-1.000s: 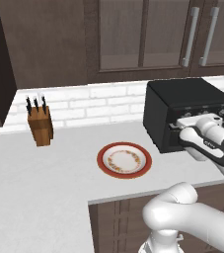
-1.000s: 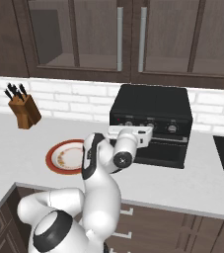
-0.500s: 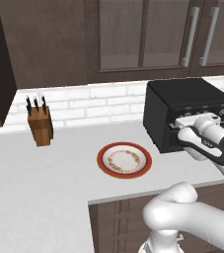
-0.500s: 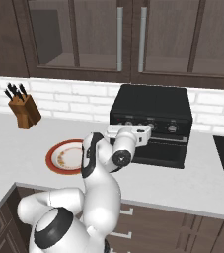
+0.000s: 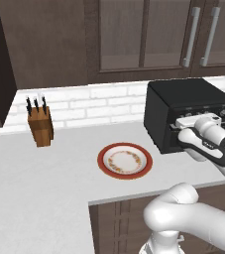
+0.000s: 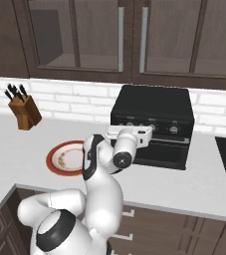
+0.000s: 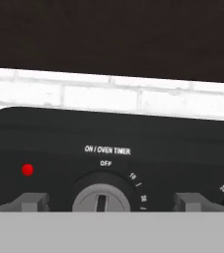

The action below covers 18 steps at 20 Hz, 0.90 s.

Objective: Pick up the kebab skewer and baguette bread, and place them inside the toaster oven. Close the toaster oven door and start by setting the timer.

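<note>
The black toaster oven (image 6: 152, 107) stands on the counter with its door (image 6: 164, 149) shut, the silver bar handle (image 6: 170, 140) along the door's top. My gripper (image 6: 129, 127) is at the left end of the knob row, also seen at the oven's front as gripper (image 5: 182, 125). In the hand view the timer knob (image 7: 102, 200), marked ON / OVEN TIMER, points at OFF. The gripper (image 7: 111, 203) is open, a grey fingertip (image 7: 32, 201) on each side of the knob, apart from it. Kebab skewer and baguette bread are out of view.
A red-rimmed plate (image 5: 125, 159) lies bare on the counter left of the oven. A wooden knife block (image 5: 39, 125) stands at the back left. A red light (image 7: 27, 169) glows left of the timer knob. Dark cabinets (image 6: 129, 35) hang above.
The hand has edged very slightly toward the oven's knob row; nothing else has moved.
</note>
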{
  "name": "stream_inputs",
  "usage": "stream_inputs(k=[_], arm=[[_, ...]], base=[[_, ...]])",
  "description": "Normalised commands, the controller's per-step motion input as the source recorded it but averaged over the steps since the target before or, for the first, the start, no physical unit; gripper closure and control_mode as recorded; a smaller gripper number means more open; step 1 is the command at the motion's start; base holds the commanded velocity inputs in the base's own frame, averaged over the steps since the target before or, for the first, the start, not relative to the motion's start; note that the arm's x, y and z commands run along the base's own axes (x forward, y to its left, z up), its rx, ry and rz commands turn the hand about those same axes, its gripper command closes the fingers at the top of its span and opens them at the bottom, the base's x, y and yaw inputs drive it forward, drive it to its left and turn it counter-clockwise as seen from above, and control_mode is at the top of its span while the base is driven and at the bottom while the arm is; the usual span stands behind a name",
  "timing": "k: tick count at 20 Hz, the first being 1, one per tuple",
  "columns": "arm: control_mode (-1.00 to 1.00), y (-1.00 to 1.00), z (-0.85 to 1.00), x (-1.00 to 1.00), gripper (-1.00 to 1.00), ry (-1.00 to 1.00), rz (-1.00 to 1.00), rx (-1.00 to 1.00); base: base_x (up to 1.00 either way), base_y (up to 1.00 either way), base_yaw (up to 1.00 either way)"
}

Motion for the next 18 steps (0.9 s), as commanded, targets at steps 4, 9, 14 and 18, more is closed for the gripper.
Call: stream_inputs(k=[4, 9, 14, 18], arm=[[-1.0, 0.0, 0.0, 0.0, 1.0, 0.0, 0.0, 0.0], [-1.0, 0.0, 0.0, 0.0, 1.0, 0.0, 0.0, 0.0], [-1.0, 0.05, 0.0, -0.01, 1.0, 0.0, 0.0, 0.0], [-1.0, 0.08, 0.0, -0.14, 1.0, 0.0, 0.0, 0.0]], base=[[0.0, 0.0, 0.0], [0.0, 0.0, 0.0], [0.0, 0.0, 0.0], [0.0, 0.0, 0.0]])
